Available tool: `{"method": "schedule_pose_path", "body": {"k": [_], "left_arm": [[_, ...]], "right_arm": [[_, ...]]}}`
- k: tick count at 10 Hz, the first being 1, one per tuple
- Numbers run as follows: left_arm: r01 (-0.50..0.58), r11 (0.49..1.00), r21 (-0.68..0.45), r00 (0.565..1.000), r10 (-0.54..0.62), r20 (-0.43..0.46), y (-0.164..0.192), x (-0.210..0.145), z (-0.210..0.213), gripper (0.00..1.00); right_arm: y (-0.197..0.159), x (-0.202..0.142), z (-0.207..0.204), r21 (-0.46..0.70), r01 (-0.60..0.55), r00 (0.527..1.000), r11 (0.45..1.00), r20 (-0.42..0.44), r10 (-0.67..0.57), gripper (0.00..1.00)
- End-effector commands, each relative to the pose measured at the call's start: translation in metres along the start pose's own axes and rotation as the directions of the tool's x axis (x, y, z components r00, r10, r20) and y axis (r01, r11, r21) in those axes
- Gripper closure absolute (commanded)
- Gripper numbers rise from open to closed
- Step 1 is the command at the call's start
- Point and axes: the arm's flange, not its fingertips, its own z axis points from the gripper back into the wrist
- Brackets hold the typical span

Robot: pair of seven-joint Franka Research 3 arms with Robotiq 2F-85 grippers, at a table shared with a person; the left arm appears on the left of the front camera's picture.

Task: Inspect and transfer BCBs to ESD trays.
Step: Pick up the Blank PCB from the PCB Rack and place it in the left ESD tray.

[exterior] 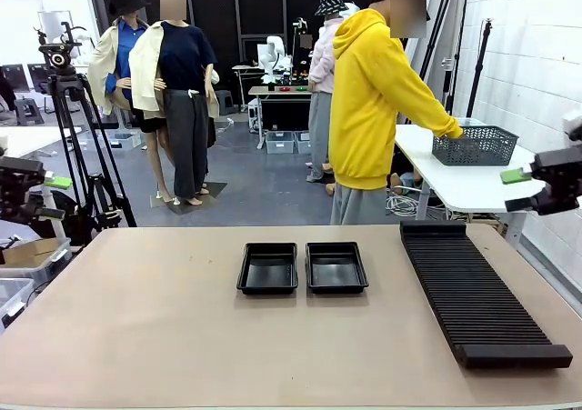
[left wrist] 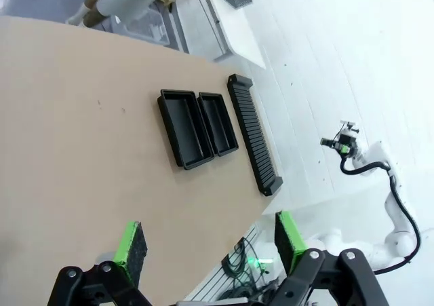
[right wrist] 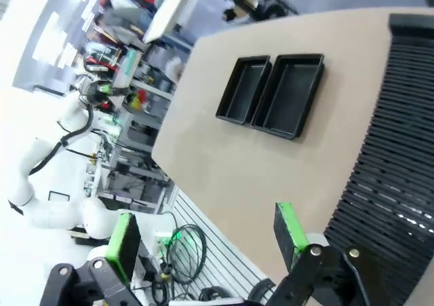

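Left wrist view: the left gripper (left wrist: pixel 209 243) hangs wide open; the right gripper (right wrist: pixel 207 237) gapes likewise. Farther out, the ESD trays (exterior: pixel 268 269) sit side by side, empty. Beyond, the person (exterior: pixel 368 110) reaches into a basket (exterior: pixel 475 145). It seems best to wait, jaws wide, for a BCB.

Lab: camera tripod (exterior: pixel 65 81), white worktable (exterior: pixel 455 181)

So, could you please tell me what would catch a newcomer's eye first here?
Two black trays sit side by side mid-table, with a long ribbed rack to their right. Behind the table, a person in a yellow hoodie has a hand at a basket on a side table.
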Motion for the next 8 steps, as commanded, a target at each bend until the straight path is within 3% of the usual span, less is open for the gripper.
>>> {"method": "schedule_pose_path", "body": {"k": [1,5,8], "left_arm": [[-0.02,0.998,-0.056,0.999,0.021,0.025,0.011,0.012,0.005,0.0],[-0.047,0.988,-0.149,0.998,0.052,0.03,0.03,0.02,0.017,0.0],[-0.051,0.985,-0.163,0.997,0.06,0.045,0.036,0.016,0.022,0.0]], "right_arm": [[-0.035,-0.014,0.011,0.128,-0.017,0.997,0.992,0.077,0.007,0.0],[-0.073,-0.041,0.036,0.27,-0.042,0.986,0.962,0.164,-0.003,0.0],[-0.066,-0.041,0.043,0.29,-0.082,0.978,0.954,0.206,0.021,0.0]]}}
